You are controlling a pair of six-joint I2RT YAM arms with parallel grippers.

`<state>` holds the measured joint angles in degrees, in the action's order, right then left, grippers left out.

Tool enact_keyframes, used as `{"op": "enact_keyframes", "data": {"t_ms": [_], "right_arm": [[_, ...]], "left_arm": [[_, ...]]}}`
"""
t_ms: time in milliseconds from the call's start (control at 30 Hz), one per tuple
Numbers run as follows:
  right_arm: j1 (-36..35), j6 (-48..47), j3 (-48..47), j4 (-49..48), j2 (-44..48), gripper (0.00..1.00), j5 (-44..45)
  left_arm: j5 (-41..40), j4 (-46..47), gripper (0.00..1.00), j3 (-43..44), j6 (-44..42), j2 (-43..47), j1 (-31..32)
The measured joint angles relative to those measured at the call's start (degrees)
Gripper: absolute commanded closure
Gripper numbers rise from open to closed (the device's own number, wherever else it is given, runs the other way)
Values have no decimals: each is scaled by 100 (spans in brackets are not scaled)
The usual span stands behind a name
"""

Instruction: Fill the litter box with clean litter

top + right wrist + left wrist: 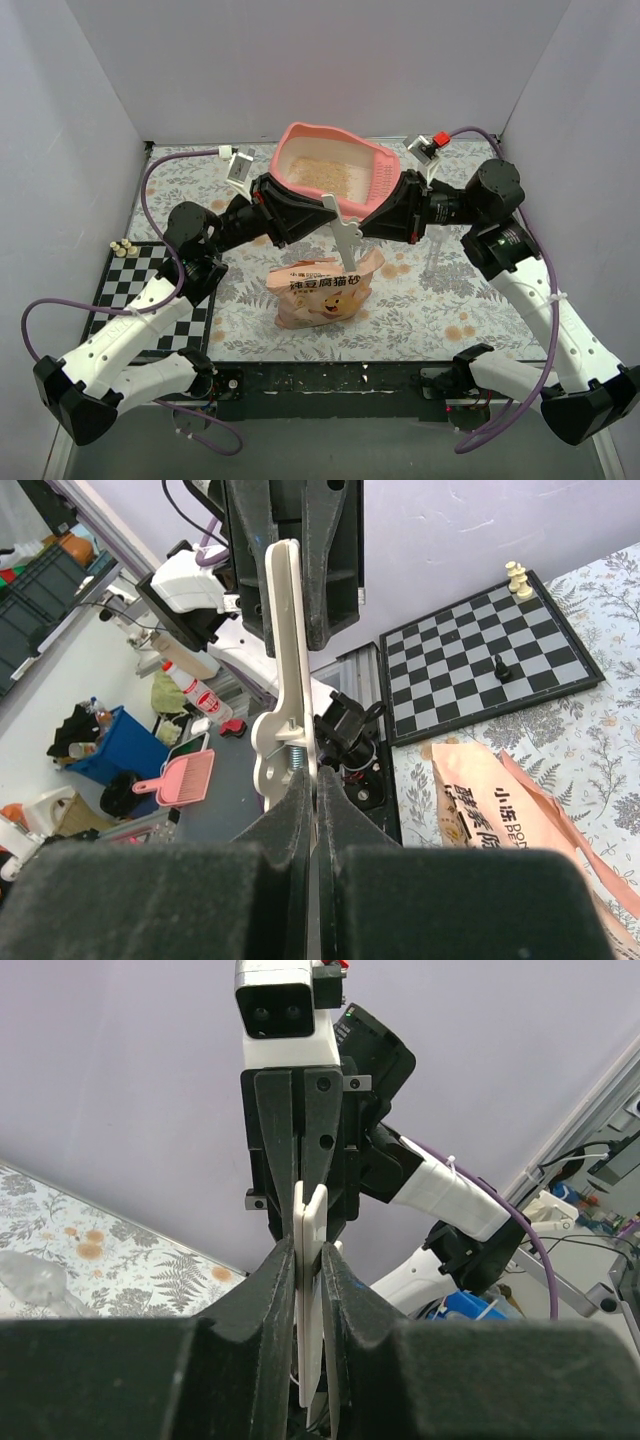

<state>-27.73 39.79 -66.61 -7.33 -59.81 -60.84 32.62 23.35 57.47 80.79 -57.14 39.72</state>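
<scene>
Left jaws: closed onto the white clip [309,1310], with one finger pressed against each flat side.
Right jaws: shut tight on the white clip from the opposite side. Its metal spring is seen just above the fingers in the right wrist view.
White clip: held upright between the two sets of jaws, which meet tip to tip, and kept clear of the table [450,290].
Litter box [372,190]: set on the table just behind both sets of jaws, its pink rim near them.
Clean litter [322,172]: spread as a thin tan layer over the cream base inside the litter box, beyond the jaws.
Bag [325,293]: laid on the table directly below the jaws. It is orange-tan with a cartoon figure. Dark Chinese characters are printed on it, and the large line is read as ending in 豆腐猫砂. In the right wrist view, Latin capitals beginning "DOD" are seen, with the rest cut off.
Chessboard [150,285]: placed well off to the left of the left jaws, with pale pieces [122,246] gathered at its far corner.
Bottle [195,690]: seen off the table, past the right jaws. It has a red label whose writing is too small to be read.
</scene>
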Motion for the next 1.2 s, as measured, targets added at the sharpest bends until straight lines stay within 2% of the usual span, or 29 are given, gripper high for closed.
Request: {"op": "enact_keyframes", "data": {"t_ms": [67, 200, 300, 467, 600, 733, 933, 1200], "right_arm": [[-17, -114, 0, 83, -17, 98, 2], [-17, -323, -4, 302, -61, 71, 7], [-33, -699, -114, 811, -114, 58, 52], [-42, -1775, -721, 2212, -212, 53, 605], [-42, -2492, -863, 2761, -68, 50, 929], [-37, -3005, -874, 3053, -4, 46, 815], [-37, -3261, -938, 3058, -98, 40, 140], [-48, -2605, -922, 2052, -146, 30, -323]], "left_arm": [[44, 2, 100, -22, 0, 0, -17], [85, -39, 100, -59, -22, 0, -28], [76, -90, 100, -63, -76, 20, -28], [2, -358, 100, -52, -269, 201, -48], [-20, -581, 100, -33, -363, 317, -52], [-50, -776, 100, -20, -413, 391, -52], [-48, -968, 100, 35, -433, 396, -52], [-44, -1043, 100, 81, -487, 396, -52]]}}
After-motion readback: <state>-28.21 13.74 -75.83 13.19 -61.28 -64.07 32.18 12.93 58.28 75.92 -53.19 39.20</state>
